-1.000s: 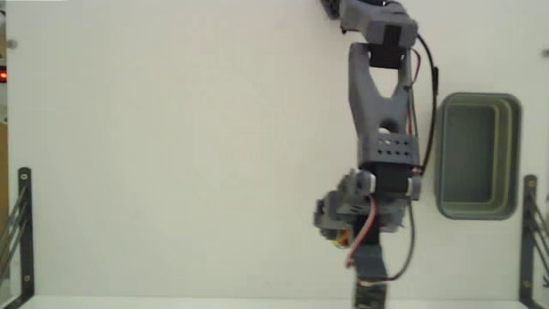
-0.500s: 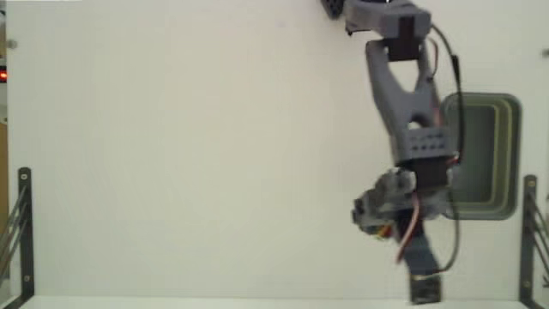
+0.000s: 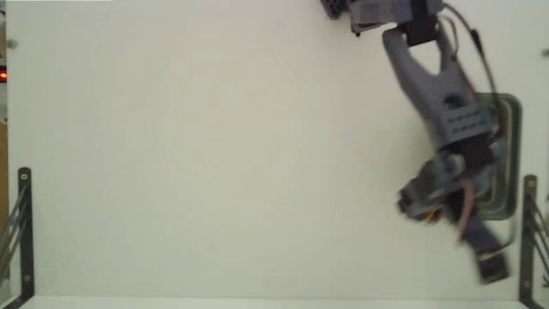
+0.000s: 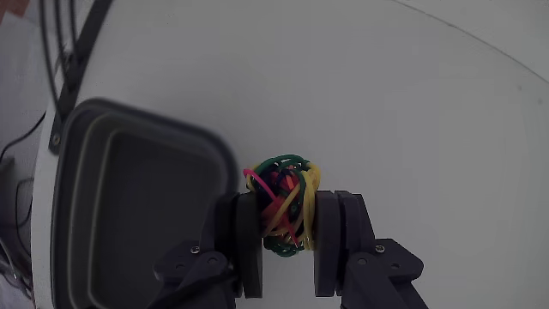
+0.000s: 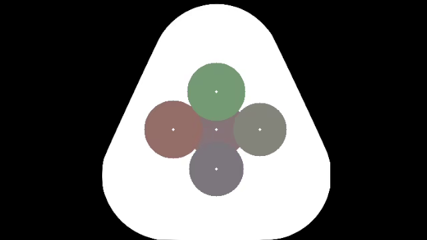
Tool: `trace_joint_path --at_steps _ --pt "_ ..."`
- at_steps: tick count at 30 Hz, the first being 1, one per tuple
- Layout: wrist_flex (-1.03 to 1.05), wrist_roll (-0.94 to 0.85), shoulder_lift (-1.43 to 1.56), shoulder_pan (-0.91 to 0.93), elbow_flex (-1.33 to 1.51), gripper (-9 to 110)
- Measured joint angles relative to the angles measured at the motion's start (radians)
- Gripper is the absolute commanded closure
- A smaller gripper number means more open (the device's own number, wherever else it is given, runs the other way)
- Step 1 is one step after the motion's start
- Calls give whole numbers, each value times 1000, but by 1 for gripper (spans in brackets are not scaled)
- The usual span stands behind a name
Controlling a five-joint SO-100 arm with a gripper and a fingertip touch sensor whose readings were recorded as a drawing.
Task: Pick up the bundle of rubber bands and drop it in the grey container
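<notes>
Arm point(image 3: 433, 81) stretched over grey container point(image 4: 129, 215), fingers point(image 4: 249, 245) pinching bundle of rubber bands point(image 4: 283, 202)

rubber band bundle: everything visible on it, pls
The bundle of rubber bands is a small knotty ball of thin yellow, red, green and dark loops, rubbery-looking. In the wrist view it is pinched between the gripper's two dark fingers, off the white table, just right of the grey container's rim. In the fixed view the arm hides most of it.

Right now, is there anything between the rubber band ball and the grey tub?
Yes. In the wrist view the gripper's left finger and a sliver of bare white table separate the bundle of rubber bands, clamped in the gripper, from the grey container.
</notes>
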Motion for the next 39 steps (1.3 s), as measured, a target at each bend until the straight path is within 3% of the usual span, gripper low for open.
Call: trace_joint_path --at_steps 23,39 --pt "-29 0 117 -238 138 70" --pt "-38 0 152 -287 156 70"
